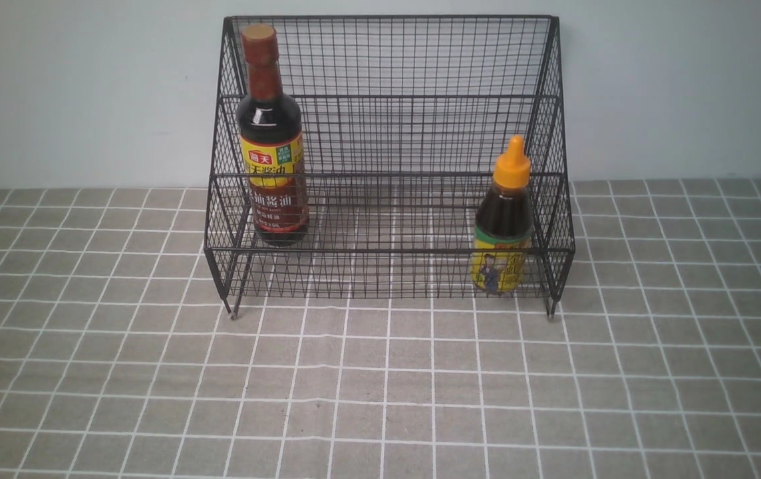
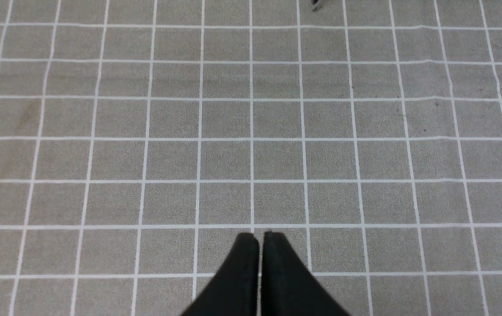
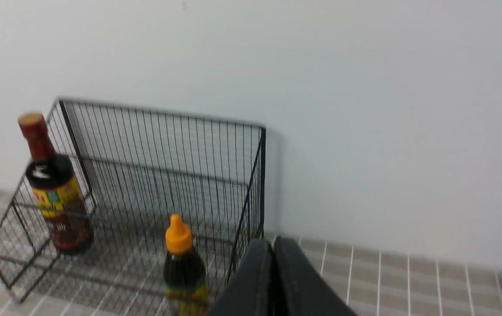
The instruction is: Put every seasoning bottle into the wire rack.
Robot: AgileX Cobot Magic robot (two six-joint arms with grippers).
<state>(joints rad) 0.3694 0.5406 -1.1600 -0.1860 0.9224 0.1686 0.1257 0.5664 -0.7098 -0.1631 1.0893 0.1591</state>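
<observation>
We see the tall bottle [image 1: 273,153] upright at the left end of the wire rack [image 1: 407,66], centre-left in the front view, apparently on the rear step. The shorter bottle [image 1: 503,226] stands at the right end on the front tier. With 2 bottles inside, we judge the task done. That fits the left fingers [image 2: 242,272], pressed together and empty over the table [image 1: 380,399], and the right fingers [image 3: 257,281], likewise clenched on nothing beside the rack.

Saw a grey tablecloth [image 1: 380,399] with a white grid of squares, spread flat and running back to the foot of a plain pale wall [image 1: 686,86]. Found faint creases [image 1: 327,401] crossing the cloth well in front of the wall, and a dim brownish smudge [image 2: 31,115] on one square
</observation>
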